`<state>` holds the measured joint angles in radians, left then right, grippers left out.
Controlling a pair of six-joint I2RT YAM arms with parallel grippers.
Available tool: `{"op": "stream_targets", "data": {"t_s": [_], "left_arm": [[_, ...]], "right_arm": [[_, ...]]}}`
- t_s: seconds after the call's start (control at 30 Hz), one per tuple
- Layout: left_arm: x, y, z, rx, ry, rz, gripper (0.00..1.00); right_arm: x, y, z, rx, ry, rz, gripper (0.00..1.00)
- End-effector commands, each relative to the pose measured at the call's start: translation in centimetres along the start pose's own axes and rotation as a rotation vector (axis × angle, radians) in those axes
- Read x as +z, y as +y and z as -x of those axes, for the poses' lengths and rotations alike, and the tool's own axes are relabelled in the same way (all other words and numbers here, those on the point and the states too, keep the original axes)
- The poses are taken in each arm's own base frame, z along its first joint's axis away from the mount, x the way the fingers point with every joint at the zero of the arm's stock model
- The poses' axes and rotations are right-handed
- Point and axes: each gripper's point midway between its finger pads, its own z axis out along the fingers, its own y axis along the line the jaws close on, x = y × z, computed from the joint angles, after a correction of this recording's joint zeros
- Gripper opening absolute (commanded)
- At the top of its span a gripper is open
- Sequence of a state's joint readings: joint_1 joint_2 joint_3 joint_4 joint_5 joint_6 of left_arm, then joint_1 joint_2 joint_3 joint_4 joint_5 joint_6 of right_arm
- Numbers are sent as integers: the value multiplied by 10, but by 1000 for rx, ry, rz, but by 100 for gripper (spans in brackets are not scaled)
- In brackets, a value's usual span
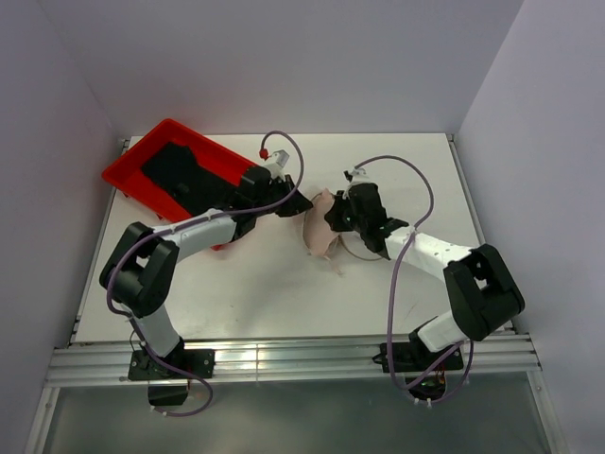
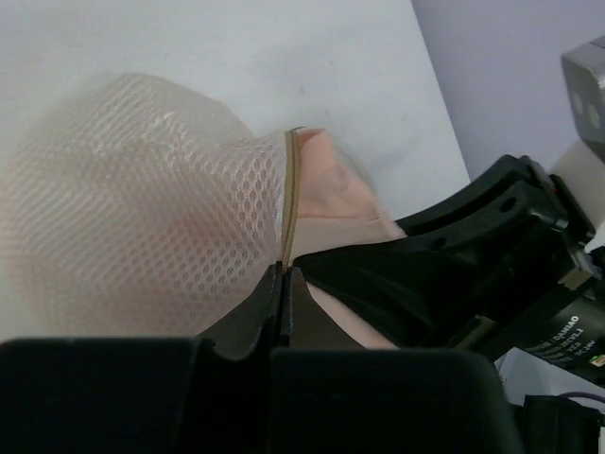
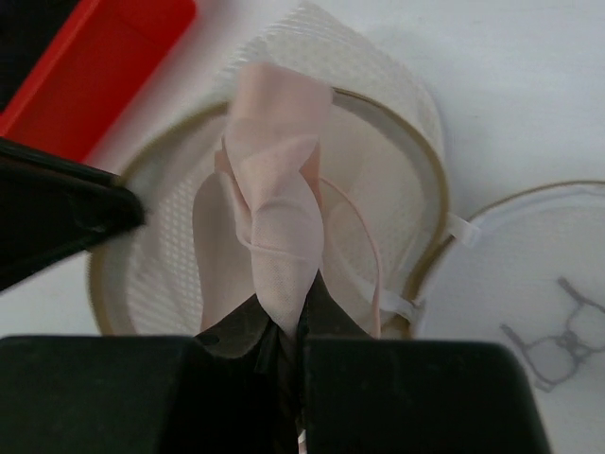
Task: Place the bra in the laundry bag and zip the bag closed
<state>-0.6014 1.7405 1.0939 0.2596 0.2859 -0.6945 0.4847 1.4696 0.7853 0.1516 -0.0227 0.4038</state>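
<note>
bra (image 2: 333,182) half veiled by laundry bag (image 2: 142,199)

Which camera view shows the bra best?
The right wrist view: the bra fills the centre, pinched by the right gripper above the open laundry bag. The top view shows it small; the left wrist view, only a pink patch beside mesh.

"Where's the bra (image 3: 279,189)?"
"Pale pink, bunched upright over the open mouth of the laundry bag (image 3: 378,85)."
"And the bag?"
"White mesh, unzipped, its round lid (image 3: 529,274) lying flat beside it."
</note>
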Motion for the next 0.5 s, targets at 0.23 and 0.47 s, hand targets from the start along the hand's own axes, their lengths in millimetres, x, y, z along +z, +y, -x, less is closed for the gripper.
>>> {"op": "stream_targets", "data": {"t_s": [0.23, 0.47], "left_arm": [[-6, -76, 12, 27, -46, -245, 0], [-29, -63, -15, -24, -12, -198, 0]], "right_arm": [[13, 35, -12, 111, -16, 97, 0], [-2, 18, 23, 277, -184, 3, 0]]}}
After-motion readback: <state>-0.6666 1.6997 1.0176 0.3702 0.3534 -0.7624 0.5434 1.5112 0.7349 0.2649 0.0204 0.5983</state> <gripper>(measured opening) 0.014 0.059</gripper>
